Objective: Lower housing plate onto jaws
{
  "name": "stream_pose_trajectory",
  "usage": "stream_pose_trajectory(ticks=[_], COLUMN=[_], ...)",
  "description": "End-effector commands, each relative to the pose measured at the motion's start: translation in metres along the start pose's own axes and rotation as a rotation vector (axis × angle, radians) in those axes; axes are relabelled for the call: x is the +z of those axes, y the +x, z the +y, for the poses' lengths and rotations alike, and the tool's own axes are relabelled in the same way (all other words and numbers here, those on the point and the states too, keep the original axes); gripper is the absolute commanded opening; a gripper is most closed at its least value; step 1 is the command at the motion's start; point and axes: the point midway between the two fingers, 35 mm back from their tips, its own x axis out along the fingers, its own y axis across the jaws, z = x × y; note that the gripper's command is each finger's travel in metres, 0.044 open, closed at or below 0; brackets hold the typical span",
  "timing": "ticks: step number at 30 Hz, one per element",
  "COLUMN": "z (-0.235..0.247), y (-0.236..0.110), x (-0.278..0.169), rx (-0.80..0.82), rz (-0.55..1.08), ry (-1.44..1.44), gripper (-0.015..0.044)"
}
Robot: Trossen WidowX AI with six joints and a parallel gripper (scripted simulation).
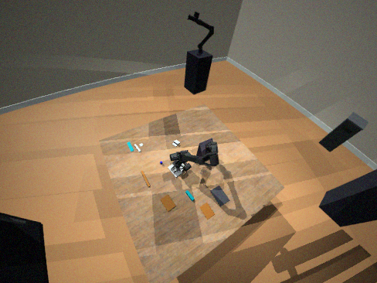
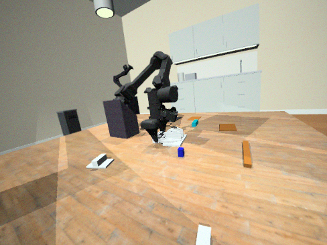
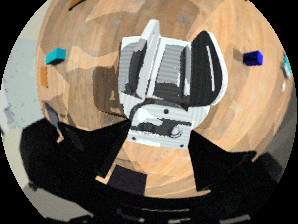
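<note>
The white housing plate [image 3: 159, 142], with small dark holes, is between the two black fingers of my gripper [image 3: 160, 125] [image 2: 159, 136] in the wrist view. The gripper is shut on it by its two sides. Just beyond it are the two white jaws, one with a tall thin upright wall [image 3: 150, 56] and one with a dark-shaded rounded face [image 3: 204, 72]. They stand apart over a white base [image 2: 171, 144], which lies flat on the table. The stubs and pins are hidden under the plate. Whether the plate touches the stubs or sits level I cannot tell.
A blue block [image 1: 161, 162] [image 2: 181, 152] [image 3: 253, 58] lies near the jaws. A small white piece with a raised bar [image 1: 176, 143] [image 2: 100, 162] lies apart. A teal block [image 1: 189, 196] [image 3: 56, 56], an orange bar [image 1: 145, 179] [image 2: 246, 154] and orange plates [image 1: 168, 202] [image 1: 207, 210] lie around.
</note>
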Motion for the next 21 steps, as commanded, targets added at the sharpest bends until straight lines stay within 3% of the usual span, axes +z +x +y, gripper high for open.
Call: stream_pose_trajectory(ticks=[1, 5, 9, 21], z=[0.0005, 0.0005, 0.0000, 0.0000], y=[0.0005, 0.0005, 0.0000, 0.0000], x=[0.0000, 0.0000, 0.0000, 0.0000], rx=[0.002, 0.002, 0.000, 0.000], rz=[-0.001, -0.001, 0.000, 0.000], ry=[0.003, 0.003, 0.000, 0.000], gripper=[0.0351, 0.0351, 0.0440, 0.0440])
